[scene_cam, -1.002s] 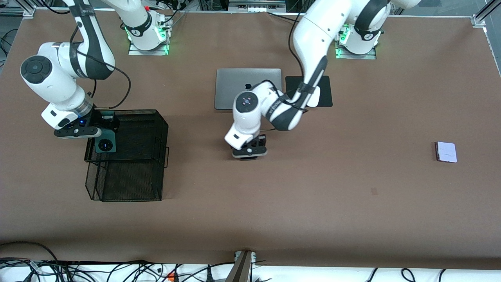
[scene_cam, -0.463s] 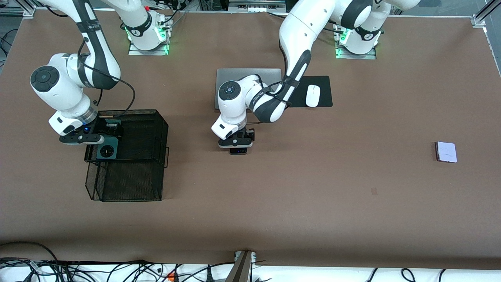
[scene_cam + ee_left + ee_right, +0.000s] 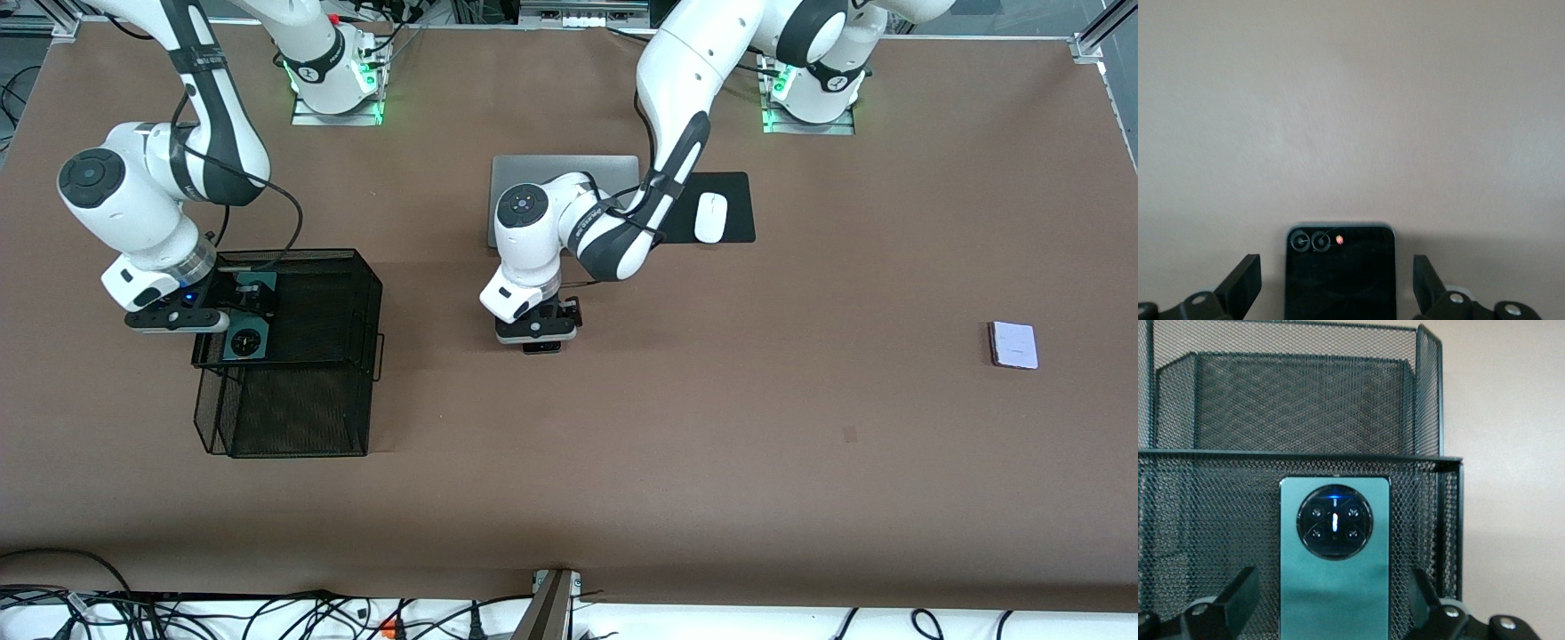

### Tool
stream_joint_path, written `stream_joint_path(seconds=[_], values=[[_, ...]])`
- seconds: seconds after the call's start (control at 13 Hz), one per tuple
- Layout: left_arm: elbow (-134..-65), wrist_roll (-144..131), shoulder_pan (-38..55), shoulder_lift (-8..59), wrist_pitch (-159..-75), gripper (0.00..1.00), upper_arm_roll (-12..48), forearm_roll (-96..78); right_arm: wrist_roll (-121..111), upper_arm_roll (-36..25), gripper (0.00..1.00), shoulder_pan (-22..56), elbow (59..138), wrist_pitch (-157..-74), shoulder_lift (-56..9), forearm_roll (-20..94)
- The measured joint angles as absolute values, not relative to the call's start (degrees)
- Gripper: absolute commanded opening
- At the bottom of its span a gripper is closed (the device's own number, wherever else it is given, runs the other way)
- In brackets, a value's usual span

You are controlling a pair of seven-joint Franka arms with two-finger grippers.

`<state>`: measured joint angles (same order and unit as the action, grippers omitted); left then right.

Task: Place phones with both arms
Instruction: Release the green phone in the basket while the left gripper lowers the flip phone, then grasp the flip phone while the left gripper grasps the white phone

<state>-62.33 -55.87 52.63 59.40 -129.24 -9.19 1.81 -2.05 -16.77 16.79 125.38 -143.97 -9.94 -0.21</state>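
Observation:
A dark green phone (image 3: 245, 341) with a round black camera ring lies flat on the upper tier of the black mesh tray (image 3: 342, 307). My right gripper (image 3: 247, 299) stands open around it, with a gap on each side of the phone (image 3: 1335, 587) in the right wrist view. A small black phone (image 3: 542, 348) lies on the brown table nearer the front camera than the laptop. My left gripper (image 3: 536, 332) hangs open just over it; its fingers (image 3: 1245, 280) stand clear of the phone's (image 3: 1341, 280) edges. A pale lilac-white phone (image 3: 1013, 345) lies alone toward the left arm's end of the table.
A closed grey laptop (image 3: 569, 173) lies near the arm bases, beside a black mouse pad (image 3: 738, 191) with a white mouse (image 3: 710, 218). The tray's lower tier (image 3: 293, 413) juts toward the front camera. Mesh walls (image 3: 1305, 407) rise around the green phone.
Both grippers have opened and let go: the green phone now rests in the tray, the black phone on the table. The left gripper first carried the black phone toward the right arm's end.

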Motion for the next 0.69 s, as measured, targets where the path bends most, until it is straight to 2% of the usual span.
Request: stream_joint_path(seconds=[0.15,0.31,0.54,0.69], values=[[-61.9,-56.1,50.9,56.6,-125.7,1.0,-9.7,1.8,-1.0,-16.5,0.99,17.2,119.6,-135.2,-9.8,1.7],[-65.6,-57.0,48.6,52.2,-122.7,1.0,-9.9,1.8,4.2,-15.7,0.99,19.3,112.9,-126.6,-9.9,3.9],[-77.3,-54.7,44.5,44.8,-122.4,1.0,-11.0,1.8,17.0,-14.2,0.99,27.7,106.2,-123.8,-12.5,4.3],[-84.4,-49.2,39.6,39.7,-122.7,1.0,-11.3,1.8,26.5,-13.2,0.99,34.7,101.5,-123.9,-17.9,4.3]])
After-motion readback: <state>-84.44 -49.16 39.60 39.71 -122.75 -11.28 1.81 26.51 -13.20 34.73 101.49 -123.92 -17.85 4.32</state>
